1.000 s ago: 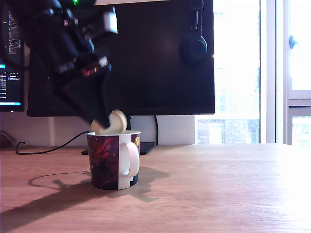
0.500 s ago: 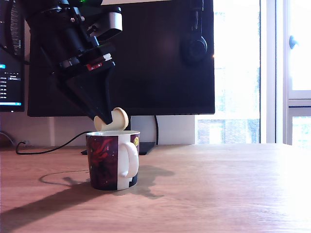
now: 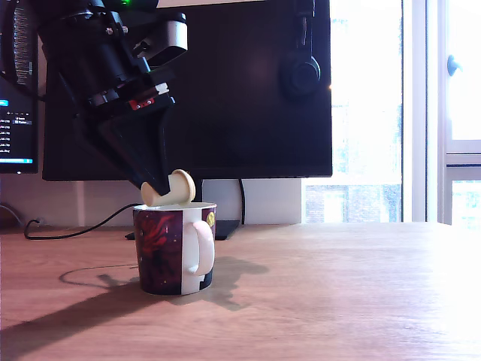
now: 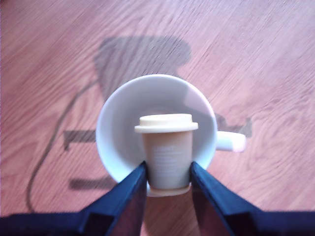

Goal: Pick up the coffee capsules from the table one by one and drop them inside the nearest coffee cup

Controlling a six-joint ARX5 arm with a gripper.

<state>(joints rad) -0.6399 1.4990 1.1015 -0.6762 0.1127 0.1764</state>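
Over table [image 4: 275,59], gripper [image 4: 167,172] clamps capsule [image 4: 167,152].

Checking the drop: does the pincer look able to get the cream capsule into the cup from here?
Probably yes: the pincer holds the cream capsule over the cup, whose mouth looks clear.

a dark monitor [image 3: 248,90], perhaps with headphones [image 3: 299,71] hung on it, beside a bright window [image 3: 406,113].

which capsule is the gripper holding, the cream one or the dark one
The cream capsule, clamped in the gripper above the mug. No dark capsule shows in either view.
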